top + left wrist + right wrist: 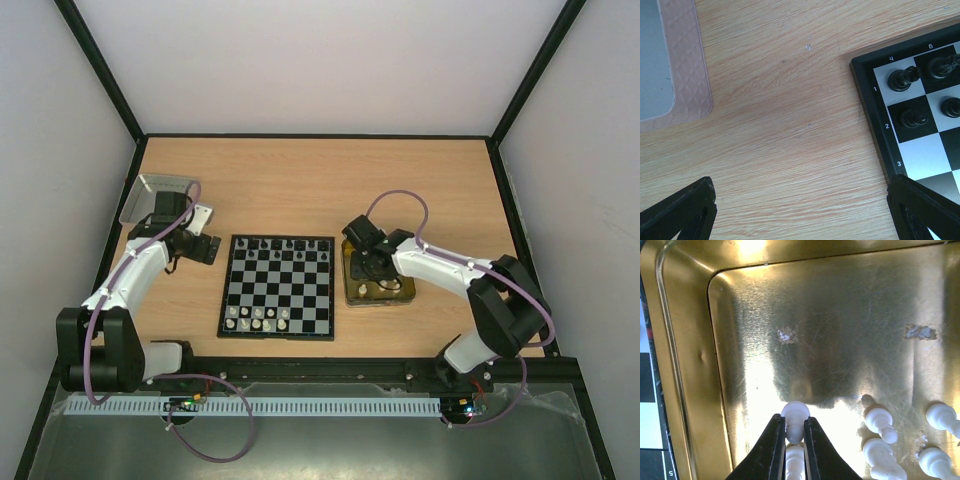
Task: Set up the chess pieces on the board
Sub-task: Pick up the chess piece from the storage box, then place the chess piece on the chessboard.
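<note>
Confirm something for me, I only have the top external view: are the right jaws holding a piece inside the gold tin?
Observer: Yes, the right jaws are shut on a white piece, its round base poking past the tips.
Operator: Any more in there?
Observer: At least four loose white pieces lie on the tin floor beside it.
Operator: And the left jaws?
Observer: Wide open over bare table, just off the board corner.
</note>
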Motion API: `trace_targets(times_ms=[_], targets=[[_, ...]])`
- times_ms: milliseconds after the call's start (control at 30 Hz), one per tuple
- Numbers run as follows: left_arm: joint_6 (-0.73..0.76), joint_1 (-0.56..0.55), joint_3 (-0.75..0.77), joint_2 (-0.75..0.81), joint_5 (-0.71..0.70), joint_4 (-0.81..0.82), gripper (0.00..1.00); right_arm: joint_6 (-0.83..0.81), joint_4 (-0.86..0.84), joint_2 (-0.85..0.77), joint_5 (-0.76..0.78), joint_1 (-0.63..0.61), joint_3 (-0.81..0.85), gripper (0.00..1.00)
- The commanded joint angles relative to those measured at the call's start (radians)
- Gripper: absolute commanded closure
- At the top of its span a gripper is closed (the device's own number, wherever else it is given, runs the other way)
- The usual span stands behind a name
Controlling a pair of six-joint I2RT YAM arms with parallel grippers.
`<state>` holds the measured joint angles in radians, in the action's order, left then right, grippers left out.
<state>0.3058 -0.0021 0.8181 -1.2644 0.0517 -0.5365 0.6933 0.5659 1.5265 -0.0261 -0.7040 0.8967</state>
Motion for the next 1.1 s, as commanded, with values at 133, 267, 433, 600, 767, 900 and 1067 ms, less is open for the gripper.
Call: trace_targets(times_ms=[133,267,433,600,767,900,1067], targets=[[-0.011,-0.007,0.02,0.014,0.004,0.001,0.06,-0.019,0.128,-0.061,0.056,0.003,0.087,0.95],[-0.013,-0.007,0.018,0.012,0.005,0.005,0.06,-0.006,0.161,-0.075,0.05,-0.025,0.131,0.95],[-0.011,-0.007,0.016,0.014,-0.002,0.007,0.07,0.032,0.188,-0.049,0.055,-0.113,0.189,0.95],[-0.01,-0.007,0.019,0.016,-0.01,0.007,0.06,0.084,0.184,0.001,0.043,-0.235,0.24,0.95],[-0.011,-0.007,0.02,0.019,-0.015,0.007,0.07,0.133,0.166,0.044,0.031,-0.34,0.252,0.95],[-0.015,-0.007,0.021,0.017,-0.019,0.01,0.06,0.165,0.147,0.09,0.014,-0.424,0.26,0.95],[-0.02,-0.007,0.019,0.016,-0.012,0.012,0.06,0.172,0.11,0.144,-0.013,-0.463,0.262,0.95]])
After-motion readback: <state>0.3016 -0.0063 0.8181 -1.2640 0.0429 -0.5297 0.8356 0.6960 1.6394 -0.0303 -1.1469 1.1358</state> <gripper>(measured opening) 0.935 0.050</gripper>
